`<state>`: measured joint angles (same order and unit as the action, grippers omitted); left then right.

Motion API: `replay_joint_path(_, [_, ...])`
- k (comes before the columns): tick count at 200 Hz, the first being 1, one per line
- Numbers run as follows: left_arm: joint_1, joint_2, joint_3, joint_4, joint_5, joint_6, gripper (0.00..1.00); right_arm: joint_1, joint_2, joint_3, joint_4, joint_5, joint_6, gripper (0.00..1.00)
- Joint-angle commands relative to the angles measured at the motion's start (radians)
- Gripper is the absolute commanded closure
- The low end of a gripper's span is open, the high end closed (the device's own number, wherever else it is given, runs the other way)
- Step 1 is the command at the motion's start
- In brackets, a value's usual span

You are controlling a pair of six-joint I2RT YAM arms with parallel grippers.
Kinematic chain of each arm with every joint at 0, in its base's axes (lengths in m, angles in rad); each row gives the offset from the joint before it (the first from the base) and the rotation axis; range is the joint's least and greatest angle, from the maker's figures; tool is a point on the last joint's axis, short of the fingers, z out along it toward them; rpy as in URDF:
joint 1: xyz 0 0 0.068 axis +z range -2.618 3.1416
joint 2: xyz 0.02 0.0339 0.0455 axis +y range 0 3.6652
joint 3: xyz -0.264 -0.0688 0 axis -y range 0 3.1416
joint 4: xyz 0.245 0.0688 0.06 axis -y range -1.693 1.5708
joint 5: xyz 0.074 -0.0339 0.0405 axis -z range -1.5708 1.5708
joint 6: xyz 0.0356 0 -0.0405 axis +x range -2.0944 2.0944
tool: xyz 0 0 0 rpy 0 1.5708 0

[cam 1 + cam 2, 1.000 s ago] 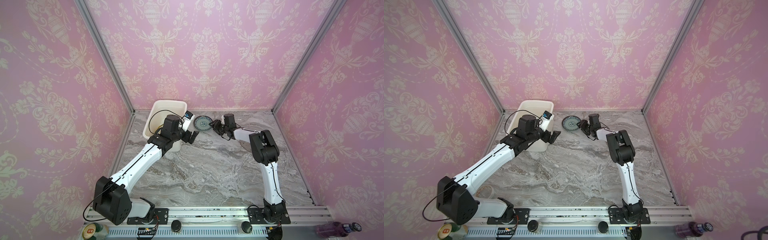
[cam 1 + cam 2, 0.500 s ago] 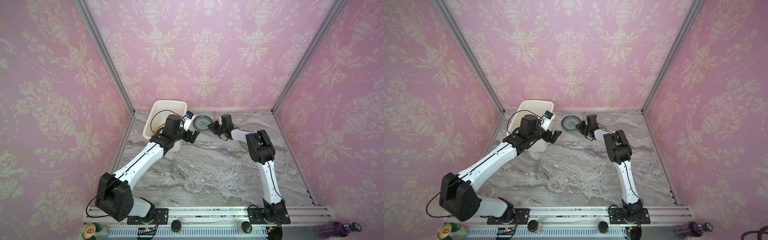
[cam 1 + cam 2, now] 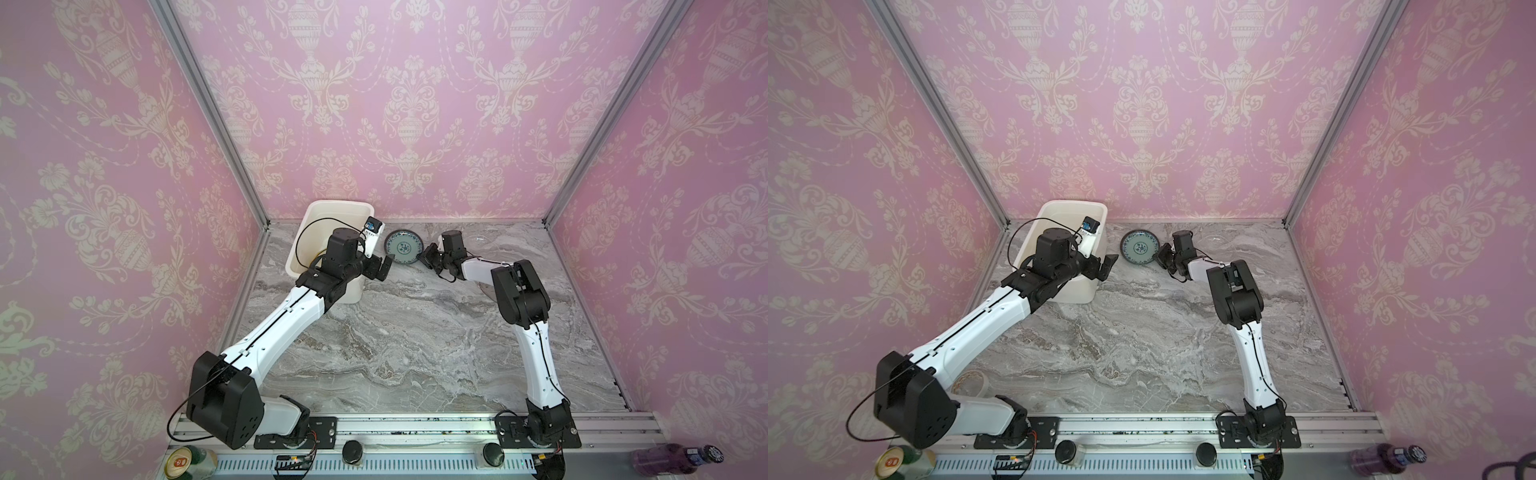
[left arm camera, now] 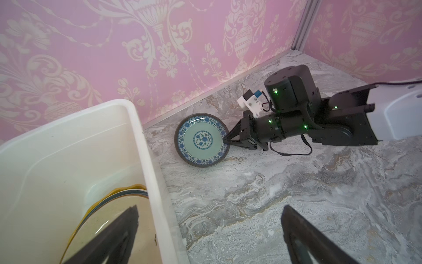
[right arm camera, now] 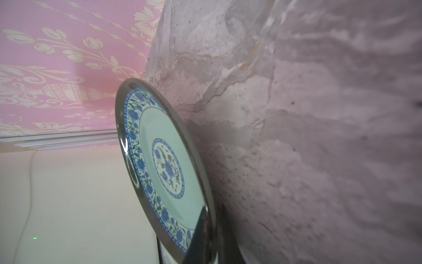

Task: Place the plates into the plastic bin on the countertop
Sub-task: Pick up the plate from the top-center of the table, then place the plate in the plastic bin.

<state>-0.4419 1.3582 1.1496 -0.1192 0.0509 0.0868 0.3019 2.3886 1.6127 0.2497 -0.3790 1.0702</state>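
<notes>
I have the right gripper [image 4: 225, 139] clamped on the right rim of the small teal plate [image 4: 202, 140], far on the countertop [image 3: 415, 332]. The bin [image 4: 146, 160] stands just left of it: carry leftward. The left gripper [image 3: 382, 266] hangs spread wide, holding nothing, over the bin's right wall.

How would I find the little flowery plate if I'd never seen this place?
Find the pink back wall, then the white plastic bin standing on the grey countertop against it. Just outside the bin is the small teal plate, its rim pinched by the right gripper. Unlike the plates stacked inside the bin, it has a ring of blue flowers and a dark edge.
</notes>
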Motion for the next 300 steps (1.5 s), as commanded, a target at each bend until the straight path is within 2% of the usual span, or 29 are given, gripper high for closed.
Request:
replay_joint_path(1, [-0.003, -0.067, -0.010, 0.089, -0.154, -0.074, 0.01, 0.008, -0.059, -0.045, -0.030, -0.008, -0.019, 1.00])
replay_joint_path(52, [-0.003, -0.153, 0.021, 0.020, -0.154, -0.162, 0.01, 0.009, -0.263, -0.196, -0.051, 0.009, -0.034, 1.00])
replay_joint_path(89, [-0.003, -0.232, 0.094, -0.176, -0.076, -0.230, 0.01, 0.024, -0.466, -0.306, -0.126, 0.015, -0.067, 1.00])
replay_joint_path(118, [-0.002, -0.272, 0.147, -0.325, -0.006, -0.306, 0.01, 0.054, -0.642, -0.344, -0.281, 0.033, -0.153, 1.00])
replay_joint_path(151, [-0.001, -0.246, 0.265, -0.577, 0.037, -0.378, 0.05, 0.101, -0.827, -0.354, -0.503, 0.056, -0.269, 1.00])
replay_joint_path(174, [0.002, -0.215, 0.317, -0.679, 0.141, -0.418, 0.06, 0.132, -0.933, -0.358, -0.615, 0.066, -0.324, 1.00])
replay_joint_path(217, [0.003, -0.163, 0.349, -0.768, 0.285, -0.453, 0.10, 0.193, -1.109, -0.383, -0.723, 0.051, -0.351, 1.00])
replay_joint_path(243, [0.003, -0.129, 0.345, -0.815, 0.343, -0.449, 0.16, 0.221, -1.183, -0.403, -0.745, 0.038, -0.329, 1.00])
replay_joint_path(300, [0.003, -0.124, 0.284, -0.760, 0.460, -0.529, 0.31, 0.265, -1.251, -0.430, -0.746, 0.029, -0.316, 1.00])
